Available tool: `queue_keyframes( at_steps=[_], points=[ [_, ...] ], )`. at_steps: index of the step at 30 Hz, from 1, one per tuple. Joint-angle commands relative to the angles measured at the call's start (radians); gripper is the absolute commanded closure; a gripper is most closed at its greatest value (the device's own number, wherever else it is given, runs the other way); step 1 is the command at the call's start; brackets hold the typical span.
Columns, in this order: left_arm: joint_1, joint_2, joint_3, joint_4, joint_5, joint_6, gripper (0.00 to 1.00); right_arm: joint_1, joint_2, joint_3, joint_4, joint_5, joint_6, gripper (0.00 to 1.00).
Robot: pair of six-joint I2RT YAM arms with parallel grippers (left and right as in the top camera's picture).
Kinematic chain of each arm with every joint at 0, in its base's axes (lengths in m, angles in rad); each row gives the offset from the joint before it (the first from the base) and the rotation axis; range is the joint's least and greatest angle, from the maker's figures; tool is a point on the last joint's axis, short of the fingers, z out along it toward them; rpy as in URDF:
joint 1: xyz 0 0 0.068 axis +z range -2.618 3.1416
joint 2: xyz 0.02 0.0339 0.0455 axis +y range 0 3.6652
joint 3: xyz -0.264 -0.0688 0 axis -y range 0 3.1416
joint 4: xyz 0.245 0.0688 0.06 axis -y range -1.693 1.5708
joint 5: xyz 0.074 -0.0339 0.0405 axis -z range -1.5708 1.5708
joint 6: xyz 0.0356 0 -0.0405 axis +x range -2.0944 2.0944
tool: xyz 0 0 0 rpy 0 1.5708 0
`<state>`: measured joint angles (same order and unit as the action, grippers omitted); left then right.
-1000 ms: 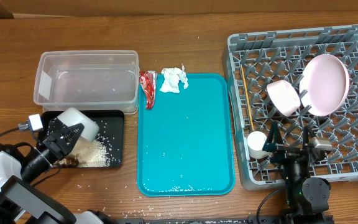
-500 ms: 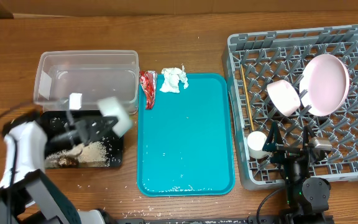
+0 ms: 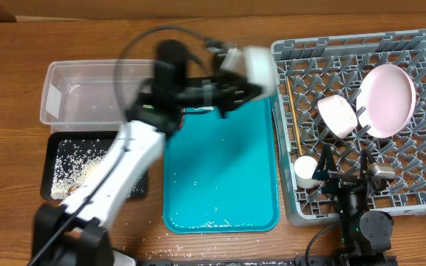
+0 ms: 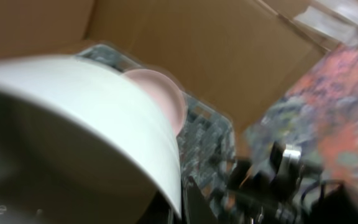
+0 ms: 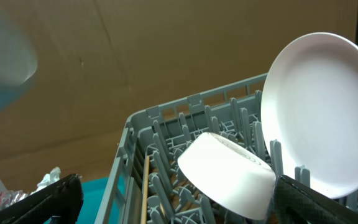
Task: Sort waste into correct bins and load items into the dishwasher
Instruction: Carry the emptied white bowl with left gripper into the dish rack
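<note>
My left gripper (image 3: 235,87) is shut on the rim of the white bowl (image 3: 256,66) and holds it in the air, motion-blurred, over the gap between the teal tray (image 3: 220,177) and the grey dish rack (image 3: 420,185). The bowl fills the left half of the left wrist view (image 4: 92,118), clamped at my left gripper (image 4: 180,202). In the rack stand the pale pink plate (image 3: 385,100), the pink bowl (image 3: 337,114), the white cup (image 3: 305,170) and the chopsticks (image 3: 293,118). Rice and scraps (image 3: 76,174) lie in the black tray (image 3: 49,148). My right gripper (image 5: 185,208) is open and empty at the rack's front. My arm hides the napkin and wrapper from overhead.
The clear tub (image 3: 87,92) stands behind the black tray. In the right wrist view the napkin (image 5: 48,177) and red wrapper (image 5: 5,198) show left of the rack (image 5: 135,124), with the plate (image 5: 322,112) and pink bowl (image 5: 229,174).
My left arm has lifted the white bowl off the black tray and swung it fast to the right, over the teal tray toward the rack. The right arm has not moved.
</note>
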<state>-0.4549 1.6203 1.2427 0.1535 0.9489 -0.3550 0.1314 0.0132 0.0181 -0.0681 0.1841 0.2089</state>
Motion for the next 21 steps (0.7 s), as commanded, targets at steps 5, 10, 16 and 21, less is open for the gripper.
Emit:
queue_keyframes(
  at_steps=[5, 10, 16, 21],
  points=[
    [-0.111, 0.283, 0.008, 0.539, -0.158, -0.660, 0.96, -0.005, -0.008, -0.010, 0.006, 0.006, 0.001, 0.00],
    [-0.129, 0.498, 0.045, 0.830, -0.152, -0.919, 0.96, -0.005, -0.008, -0.010, 0.006, 0.006, 0.001, 0.00],
    [-0.157, 0.654, 0.125, 1.021, -0.102, -1.017, 0.96, -0.005, -0.008, -0.010, 0.006, 0.006, 0.001, 0.00],
    [-0.170, 0.669, 0.163, 0.962, -0.071, -0.944, 0.96, -0.005, -0.008, -0.010, 0.006, 0.006, 0.001, 0.00]
  ],
)
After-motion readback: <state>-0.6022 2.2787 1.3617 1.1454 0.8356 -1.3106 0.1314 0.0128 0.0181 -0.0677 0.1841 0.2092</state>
